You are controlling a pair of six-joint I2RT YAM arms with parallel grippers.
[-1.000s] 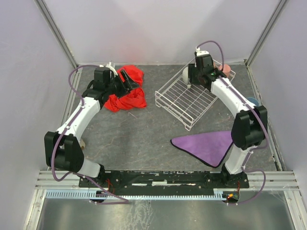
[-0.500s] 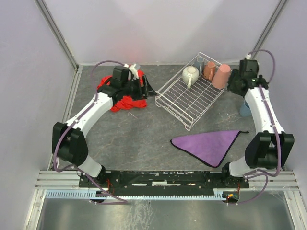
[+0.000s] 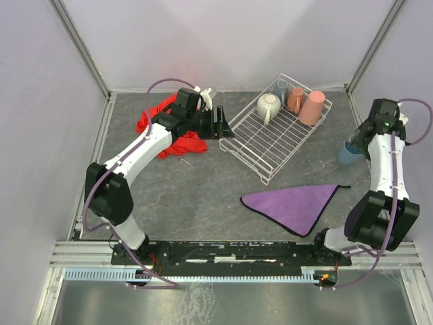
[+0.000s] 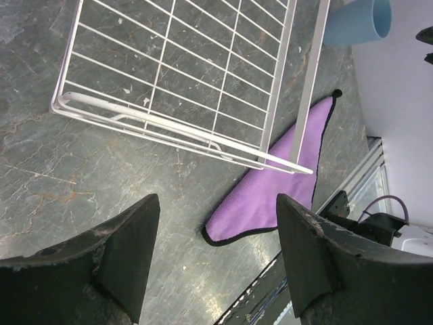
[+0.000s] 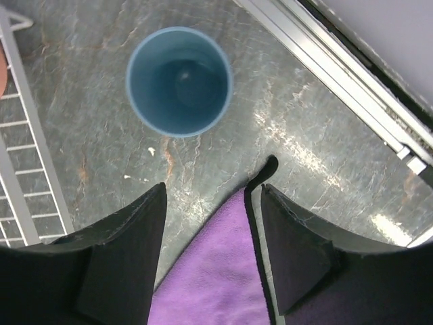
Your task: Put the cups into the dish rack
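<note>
One purple cloth [image 5: 210,277] lies nearest the arm bases. Just past its tip, a blue cup [image 5: 179,81] stands upright on the table [image 5: 325,135], outside the rack [image 3: 270,139]. The right gripper [image 5: 212,200] hangs above it, fingers apart and empty. The cup sits just ahead of the fingertips, mouth up, so the right arm is much the nearer. The left gripper [image 4: 216,223], also parted and holding nothing, hovers beside the rack's left corner. The right wrist view looks straight down into the cup's empty inside. Only the overhead view shows three cups [image 3: 294,101] and a teapot at the rack's far end.
</note>
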